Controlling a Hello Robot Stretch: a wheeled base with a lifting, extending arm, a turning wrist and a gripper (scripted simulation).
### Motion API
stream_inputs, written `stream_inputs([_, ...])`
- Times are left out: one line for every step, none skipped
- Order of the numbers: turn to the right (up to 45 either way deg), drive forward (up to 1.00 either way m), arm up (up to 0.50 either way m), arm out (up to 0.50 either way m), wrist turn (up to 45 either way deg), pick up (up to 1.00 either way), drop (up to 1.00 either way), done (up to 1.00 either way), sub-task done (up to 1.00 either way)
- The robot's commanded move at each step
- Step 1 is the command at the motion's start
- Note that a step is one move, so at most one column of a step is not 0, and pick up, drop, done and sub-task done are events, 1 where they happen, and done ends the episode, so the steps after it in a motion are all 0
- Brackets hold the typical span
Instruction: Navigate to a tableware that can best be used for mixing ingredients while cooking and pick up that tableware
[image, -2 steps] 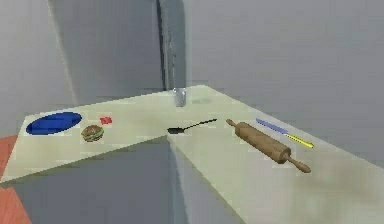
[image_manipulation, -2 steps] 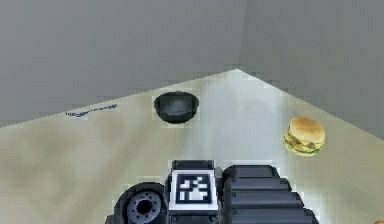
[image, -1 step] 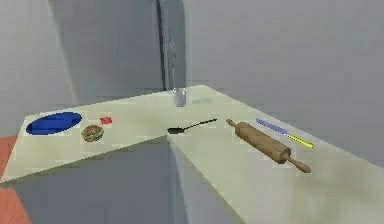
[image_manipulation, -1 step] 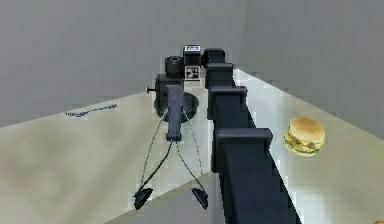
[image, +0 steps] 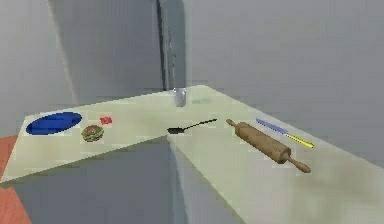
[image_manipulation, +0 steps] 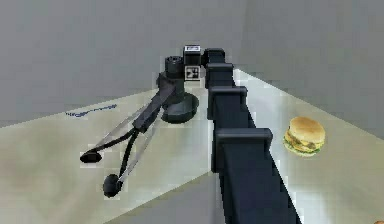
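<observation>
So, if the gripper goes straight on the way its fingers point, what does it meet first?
Probably nothing: ahead of the gripper I see only bare counter, then its edge. Depth is hard to judge.

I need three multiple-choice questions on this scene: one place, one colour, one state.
1. Forward view: the rolling pin lies where from the spoon? A left B right C behind
2. The plate is A red B blue C white
3. The rolling pin A stands on end B leans on the wall C lies flat on the counter
Answers: 1 B, it is nearer the right edge; 2 B, a blue disc; 3 C, its whole length rests there.
</observation>
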Motion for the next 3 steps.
stream_inputs([0.0, 0.00, 0.00, 0.00, 45.0, 0.00, 0.00, 0.00, 0.00])
stream_inputs([0.0, 0.00, 0.00, 0.00, 45.0, 0.00, 0.00, 0.00, 0.00])
stream_inputs([0.0, 0.00, 0.00, 0.00, 39.0, 0.00, 0.00, 0.00, 0.00])
